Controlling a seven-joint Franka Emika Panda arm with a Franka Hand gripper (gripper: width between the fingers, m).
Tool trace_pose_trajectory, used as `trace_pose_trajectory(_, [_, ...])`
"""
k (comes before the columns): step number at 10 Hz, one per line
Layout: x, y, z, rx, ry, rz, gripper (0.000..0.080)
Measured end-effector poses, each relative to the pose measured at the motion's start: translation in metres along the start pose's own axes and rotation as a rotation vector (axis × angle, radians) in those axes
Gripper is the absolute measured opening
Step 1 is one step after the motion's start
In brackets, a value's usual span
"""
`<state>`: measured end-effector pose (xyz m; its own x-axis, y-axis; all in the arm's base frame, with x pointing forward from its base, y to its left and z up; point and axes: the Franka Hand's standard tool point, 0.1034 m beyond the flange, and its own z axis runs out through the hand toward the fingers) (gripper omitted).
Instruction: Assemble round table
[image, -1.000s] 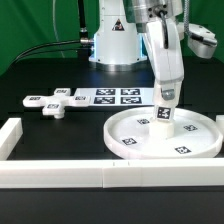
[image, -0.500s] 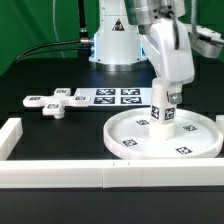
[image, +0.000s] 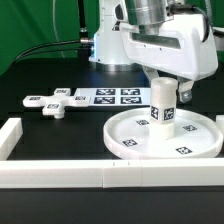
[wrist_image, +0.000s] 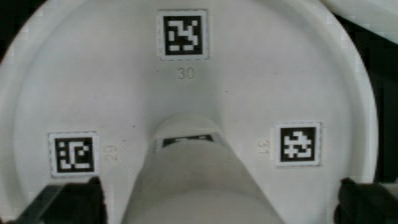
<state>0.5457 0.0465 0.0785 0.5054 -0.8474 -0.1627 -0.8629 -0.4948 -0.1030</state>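
Hovering over the upright cylinder (image: 164, 106) (seated at the centre of the disc (image: 125, 141)), the claw (wrist_image: 205, 205) gapes wide

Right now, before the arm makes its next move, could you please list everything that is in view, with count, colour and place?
rimmed disc: one, white with tags, flat on the table at the exterior view's right.
cylinder: one, white, tagged, upright on the disc's centre.
cross-shaped piece: one, white, tagged, flat at the exterior view's left, apart from the disc.
marker board: one, white, four tags, flat behind the disc.
wall bars: at least two, white, along the front and the exterior view's left.
table: one, black.
backdrop: one, green, behind.
arm: one, white, above the cylinder.
gripper: one, open, fingers either side of the cylinder.
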Motion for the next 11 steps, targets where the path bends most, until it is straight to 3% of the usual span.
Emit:
trace_pose_trajectory(3, [0.0013, -0.0067, 0.0011, -0.041, 0.006, -0.369, 0.0648])
trace_pose_trajectory(5, [0.0082, -0.0029, 0.0022, -0.031, -0.005, -0.507, 0.0648])
trace_pose_trajectory(9, [0.0086, -0.0027, 0.0022, -0.036, -0.007, -0.774, 0.0648])
trace_pose_trajectory(11, [0.0090, -0.0068, -0.0017, -0.064, -0.010, -1.056, 0.0648])
